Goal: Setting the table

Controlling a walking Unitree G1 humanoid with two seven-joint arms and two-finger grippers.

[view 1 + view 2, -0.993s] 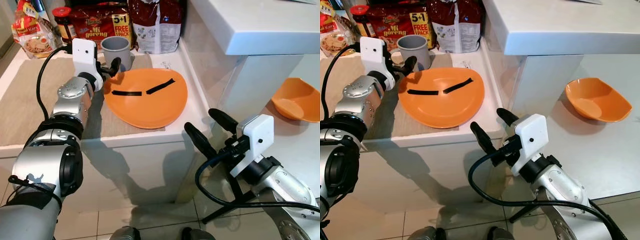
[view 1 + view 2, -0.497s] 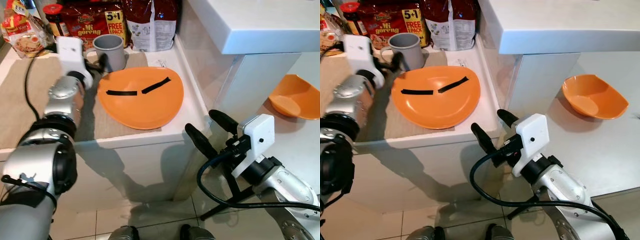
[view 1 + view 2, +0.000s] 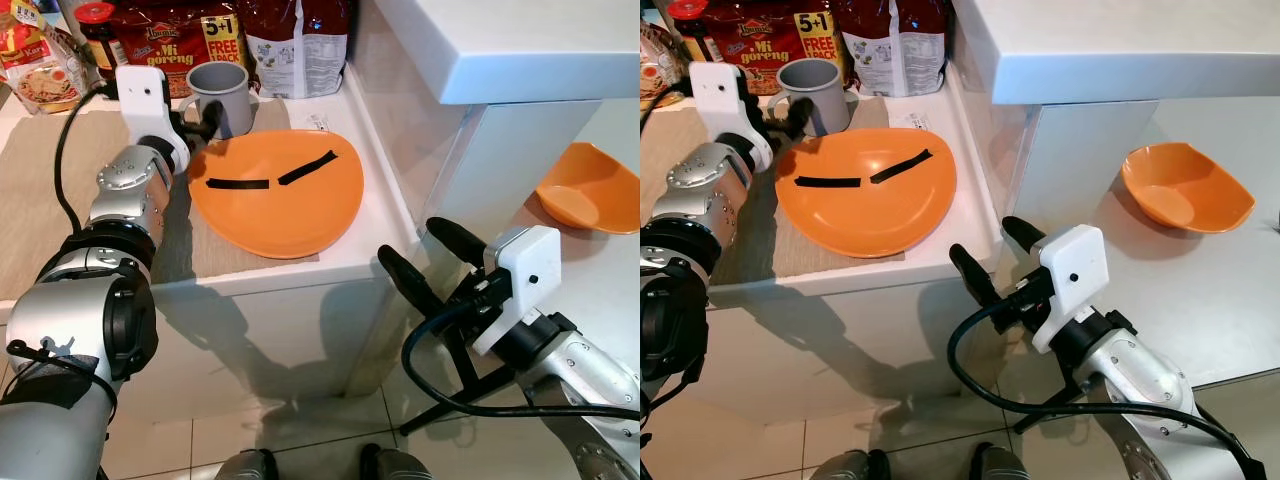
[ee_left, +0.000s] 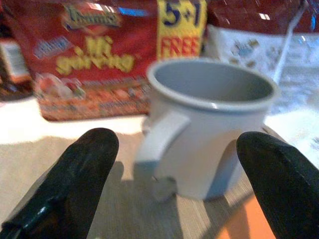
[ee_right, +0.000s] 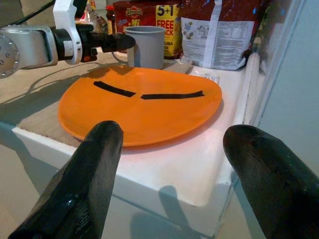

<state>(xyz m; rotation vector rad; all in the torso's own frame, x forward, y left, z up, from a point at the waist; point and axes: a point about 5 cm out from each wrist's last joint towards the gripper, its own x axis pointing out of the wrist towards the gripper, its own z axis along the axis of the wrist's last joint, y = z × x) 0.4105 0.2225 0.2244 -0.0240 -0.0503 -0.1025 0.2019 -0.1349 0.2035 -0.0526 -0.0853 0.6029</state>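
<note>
A grey mug [image 3: 222, 95] stands at the back of the white counter, its handle turned toward my left gripper [image 3: 200, 125]. That gripper is open just short of the mug, and the left wrist view shows the mug [image 4: 209, 124] ahead between the two fingers, not touched. An orange plate [image 3: 275, 190] with two black strips lies on the beige mat [image 3: 40, 200] in front of the mug. An orange bowl [image 3: 590, 190] sits on the lower white table to the right. My right gripper [image 3: 412, 245] is held open just in front of the counter's front corner, above the counter top's height, facing the plate [image 5: 139, 104].
Noodle packs [image 3: 170, 40], a dark red bag [image 3: 300, 40] and a red-lidded jar [image 3: 95, 25] line the back of the counter. A thick white shelf [image 3: 520, 45] overhangs on the right. Tiled floor [image 3: 250, 420] lies below, with a black stand leg [image 3: 450, 400] by my right arm.
The camera view has shifted a little. My left gripper has drawn slightly left, from beside the plate's rim to the mug's handle side. The right gripper has kept its place.
</note>
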